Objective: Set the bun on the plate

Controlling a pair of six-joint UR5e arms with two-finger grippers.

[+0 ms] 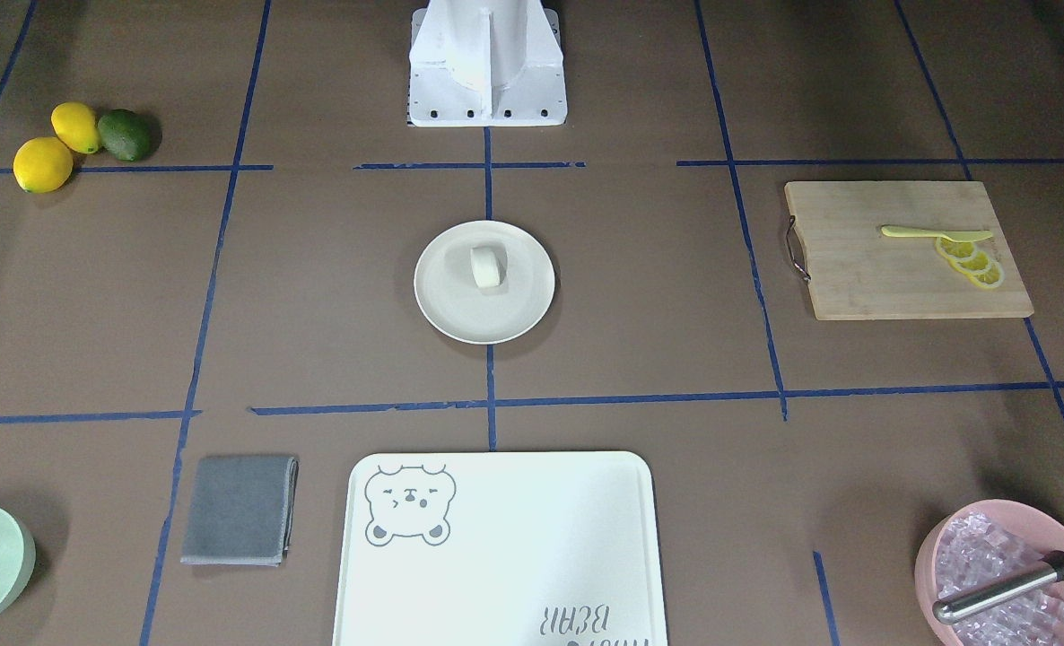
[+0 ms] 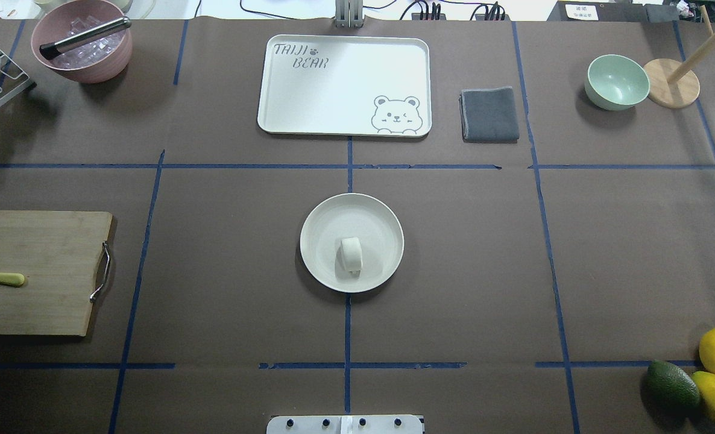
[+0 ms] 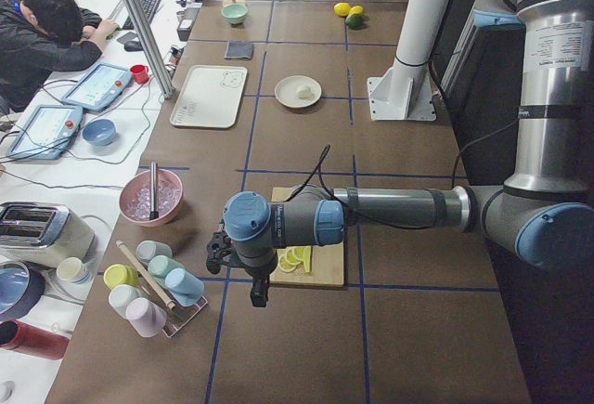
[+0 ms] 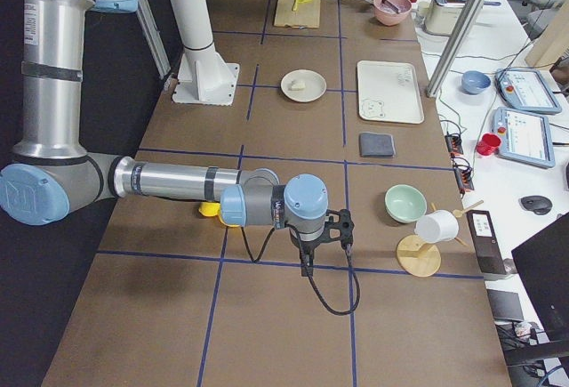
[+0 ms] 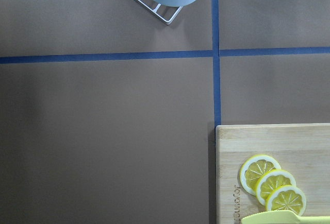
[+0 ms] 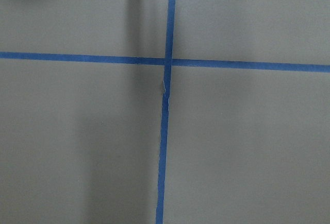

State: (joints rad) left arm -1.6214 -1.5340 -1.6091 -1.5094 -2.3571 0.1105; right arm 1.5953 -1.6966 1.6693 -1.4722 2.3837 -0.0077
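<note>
Looking over the table, I find the bun lying on the plate, slightly toward my base from its middle. My left gripper hangs beside the cutting board, my right gripper near the mint bowl, both well apart from the plate; both stand wide open

Bun smooth, matt white; plate matt cream; cutting board pale wood; cloth grey fabric
</note>
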